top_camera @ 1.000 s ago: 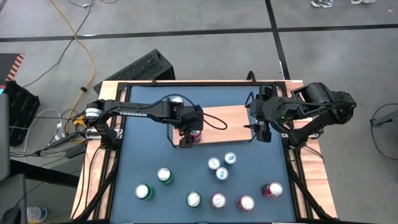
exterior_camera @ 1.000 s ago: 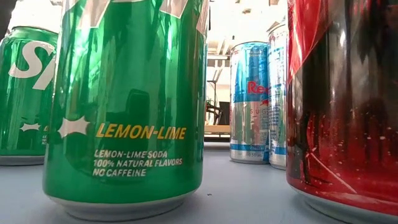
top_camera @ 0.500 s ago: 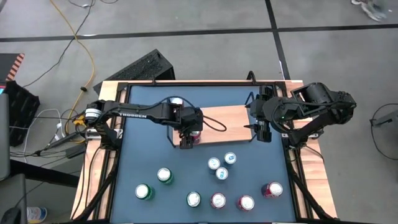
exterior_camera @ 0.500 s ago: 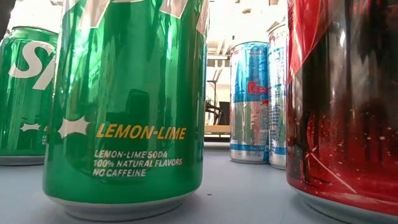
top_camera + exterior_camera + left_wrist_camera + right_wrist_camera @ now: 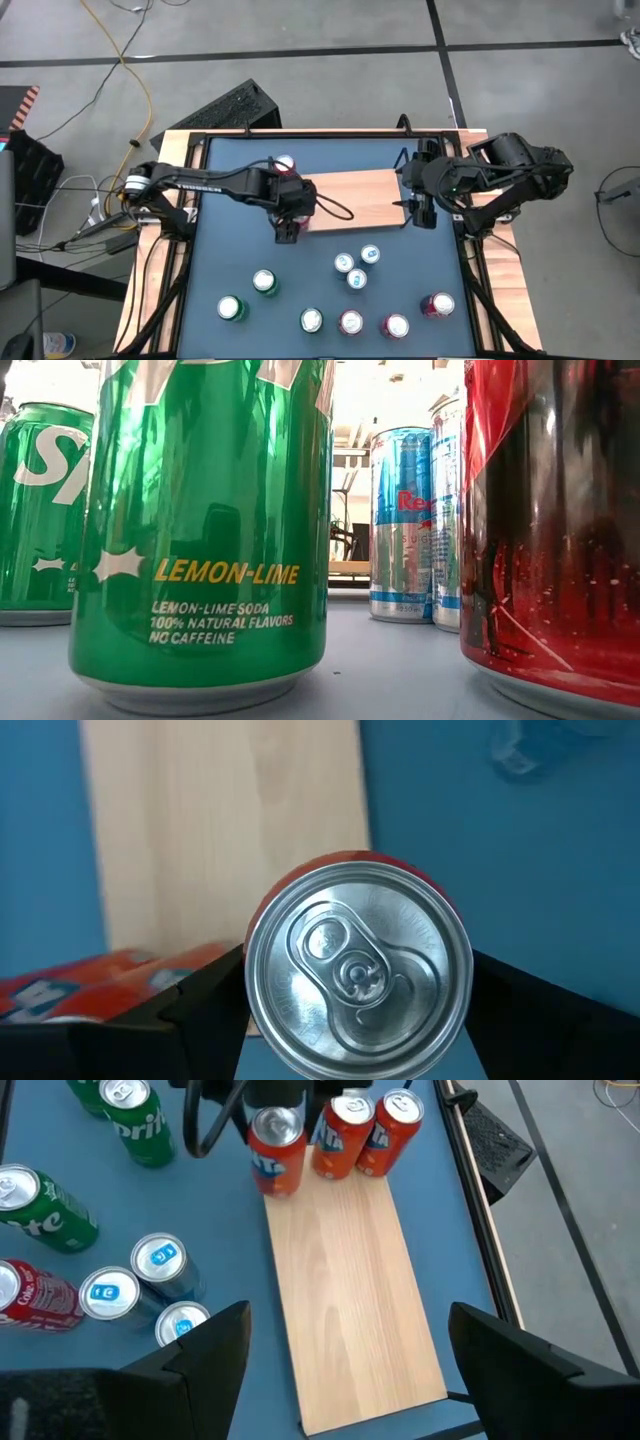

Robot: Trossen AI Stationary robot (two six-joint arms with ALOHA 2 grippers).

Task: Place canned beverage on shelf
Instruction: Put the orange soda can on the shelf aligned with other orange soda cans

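The left gripper was closed on an orange can, its dark fingers pressed to both sides of the can below the silver lid. In the right wrist view the can hung at the shelf's left end, over the board's corner; whether its base touched anything could not be told. From above, the left arm reached across the surface to that end of the shelf, and its gripper hid most of the can.

Two more orange cans stood side by side on the same end of the shelf, close to the held one. The rest of the board was bare light wood.

The right gripper waited over the shelf's right end, its fingers spread wide apart with nothing between them.

Toward the front of the surface, three small blue cans stood bunched together, well apart from the shelf. Green cans and red cans were spread along the front row. In the low view a green lemon-lime can and a red can filled the foreground, with blue-and-silver cans behind them.
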